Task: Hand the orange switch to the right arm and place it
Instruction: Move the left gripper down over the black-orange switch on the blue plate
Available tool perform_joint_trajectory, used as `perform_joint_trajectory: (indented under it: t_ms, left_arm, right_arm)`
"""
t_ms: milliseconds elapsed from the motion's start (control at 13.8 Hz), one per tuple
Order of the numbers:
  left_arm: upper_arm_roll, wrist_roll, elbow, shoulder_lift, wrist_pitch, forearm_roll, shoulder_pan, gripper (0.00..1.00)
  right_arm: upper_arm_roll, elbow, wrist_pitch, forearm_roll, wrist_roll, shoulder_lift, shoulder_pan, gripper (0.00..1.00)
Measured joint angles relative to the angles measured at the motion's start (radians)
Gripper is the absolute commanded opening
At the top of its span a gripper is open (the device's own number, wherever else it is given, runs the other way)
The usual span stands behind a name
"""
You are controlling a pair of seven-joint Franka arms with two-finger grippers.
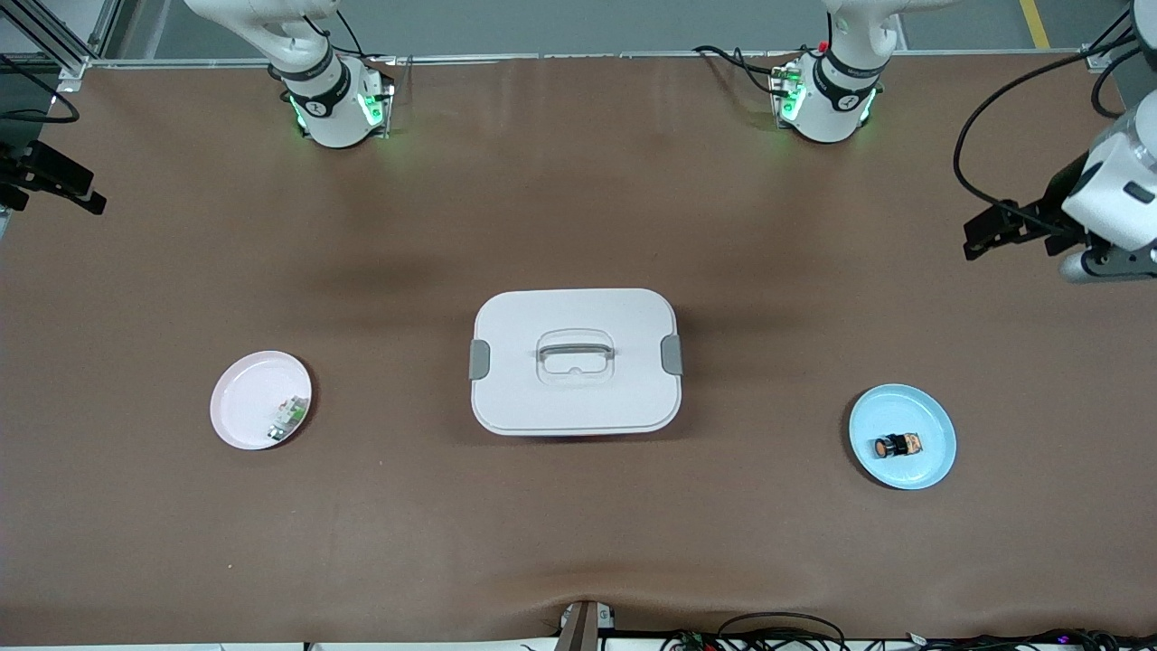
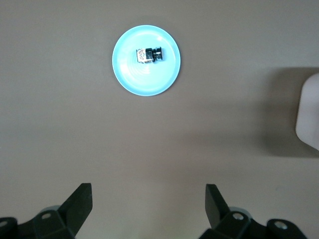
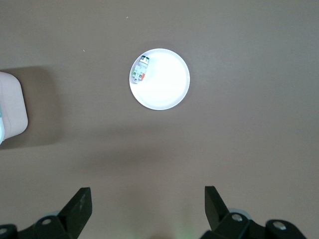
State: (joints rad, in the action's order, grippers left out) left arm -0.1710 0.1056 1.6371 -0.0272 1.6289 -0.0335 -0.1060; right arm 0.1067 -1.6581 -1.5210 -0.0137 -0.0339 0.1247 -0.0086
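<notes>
Orange switch (image 1: 899, 445) lies on its side on the blue plate (image 1: 940, 425), toward the left arm's end of the table, untouched. Across the front view in order: the pink plate (image 1: 237, 398) with the small green-and-white part (image 1: 286, 417), the closed white box (image 1: 575, 362) at the centre, then the blue plate. The left gripper (image 2: 148, 199) hangs high over bare table, fingers spread wide; the right gripper (image 3: 148, 199) waits, equally wide. A good pick likely means descending centred over the switch and closing across its round body. Only the front view shows the orange cap; the left wrist view shows mostly black body.
</notes>
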Motion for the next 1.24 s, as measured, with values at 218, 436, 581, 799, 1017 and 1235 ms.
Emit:
perform_joint_trajectory:
  t_ms: [218, 436, 581, 799, 1017, 1235]
  left_arm:
    - [0.001, -0.001, 0.039, -0.049, 0.071, 0.0, -0.016, 1.0]
    - [0.002, -0.001, 0.058, -0.115, 0.151, 0.0, -0.032, 1.0]
    - [0.003, -0.008, 0.08, -0.167, 0.225, -0.001, -0.05, 1.0]
    - [0.003, -0.024, 0.093, -0.246, 0.315, -0.001, -0.063, 1.0]
    - [0.003, -0.024, 0.096, -0.319, 0.416, -0.004, -0.063, 1.0]
    - [0.003, -0.021, 0.099, -0.416, 0.57, -0.093, -0.063, 1.0]
  right_arm:
    - [0.0, 0.001, 0.0, 0.0, 0.0, 0.0, 0.0, 1.0]
    - [0.0, 0.002, 0.0, 0.0, 0.0, 0.0, 0.0, 1.0]
    - [0.0, 0.003, -0.001, 0.0, 0.0, 0.0, 0.0, 1.0]
    - [0.0, 0.006, -0.001, 0.0, 0.0, 0.0, 0.0, 1.0]
    - [0.0, 0.011, -0.001, 0.0, 0.0, 0.0, 0.0, 1.0]
    - [0.0, 0.013, -0.001, 0.0, 0.0, 0.0, 0.0, 1.0]
